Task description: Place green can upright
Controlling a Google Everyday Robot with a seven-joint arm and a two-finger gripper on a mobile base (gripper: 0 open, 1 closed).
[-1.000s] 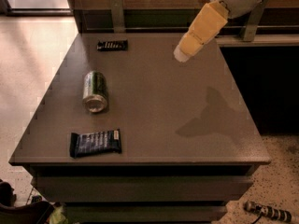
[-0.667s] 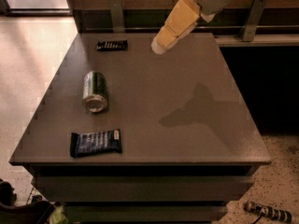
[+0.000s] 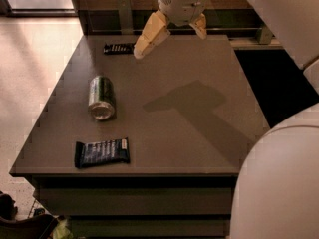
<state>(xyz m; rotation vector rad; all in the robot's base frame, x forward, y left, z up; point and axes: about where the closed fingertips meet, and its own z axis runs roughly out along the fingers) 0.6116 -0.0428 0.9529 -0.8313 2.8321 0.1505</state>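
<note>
**A:** Where is the can?
**B:** The small dark green and silver metal drink can (image 3: 101, 97) lies on its side on the left part of the grey-brown flat table (image 3: 169, 153). Its silver end faces the camera, and a flat dark-blue snack wrapper (image 3: 101, 152) lies nearer the front edge.
**A:** And the gripper?
**B:** The cream two-finger gripper (image 3: 170, 43) hangs over the far edge, right of the can and well apart from it, fingers spread and empty. A small dark wrapper (image 3: 118, 48) lies just left of it.
</note>
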